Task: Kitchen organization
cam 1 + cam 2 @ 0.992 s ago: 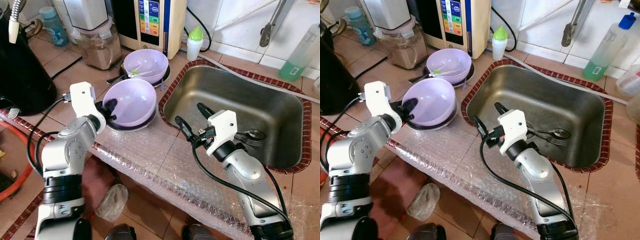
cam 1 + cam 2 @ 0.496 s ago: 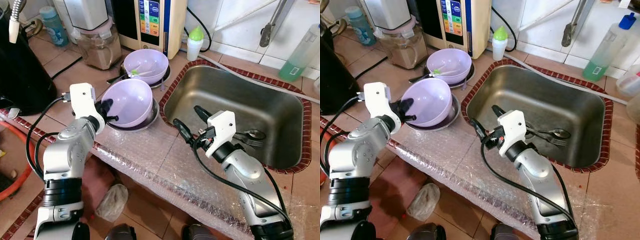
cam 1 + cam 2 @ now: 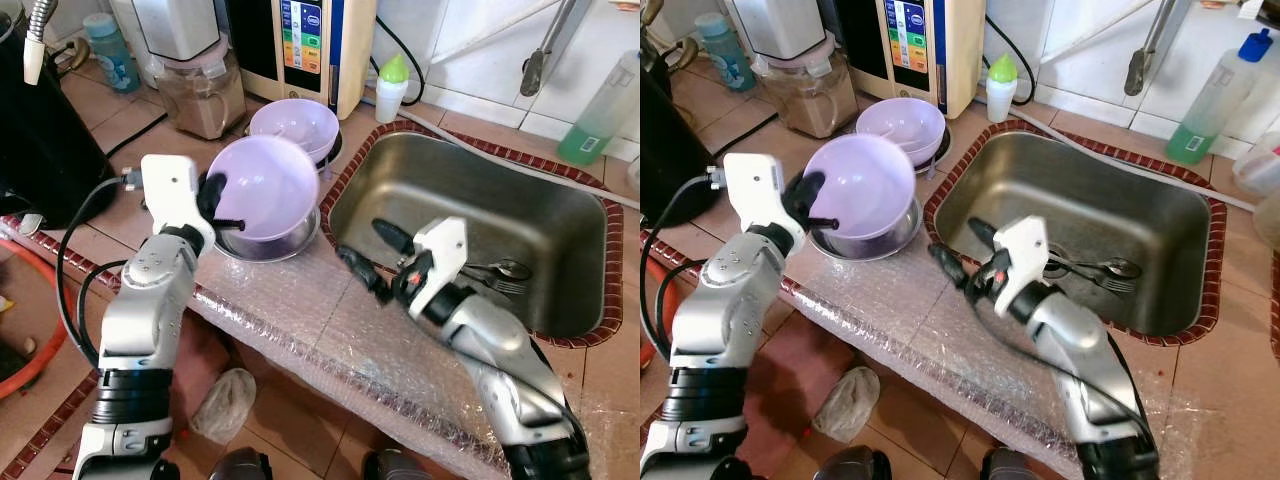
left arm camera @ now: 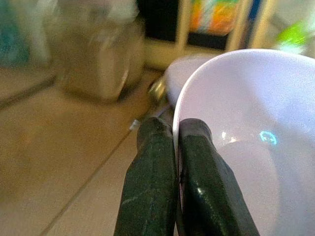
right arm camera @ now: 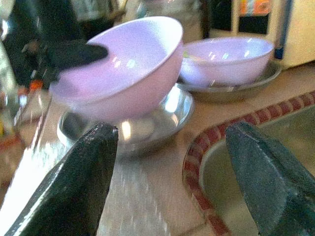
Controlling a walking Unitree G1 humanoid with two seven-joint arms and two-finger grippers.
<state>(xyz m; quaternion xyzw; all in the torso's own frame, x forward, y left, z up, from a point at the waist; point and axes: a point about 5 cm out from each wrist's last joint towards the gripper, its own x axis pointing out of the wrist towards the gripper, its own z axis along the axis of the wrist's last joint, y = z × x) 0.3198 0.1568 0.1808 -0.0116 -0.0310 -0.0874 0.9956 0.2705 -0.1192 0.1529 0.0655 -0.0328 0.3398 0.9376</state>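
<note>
Lilac bowl (image 3: 262, 188) hangs tilted just above the steel dish (image 3: 268, 240) beside the sink (image 3: 560, 320), rim pinched between the left gripper (image 3: 214, 207) fingers for a clean lift; right gripper (image 3: 372, 255), jaws apart, moves at the sink's near edge

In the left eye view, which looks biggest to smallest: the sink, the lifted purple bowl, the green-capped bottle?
1. Sink
2. Lifted purple bowl, held by the left gripper, nearer the camera
3. Green-capped bottle
</note>
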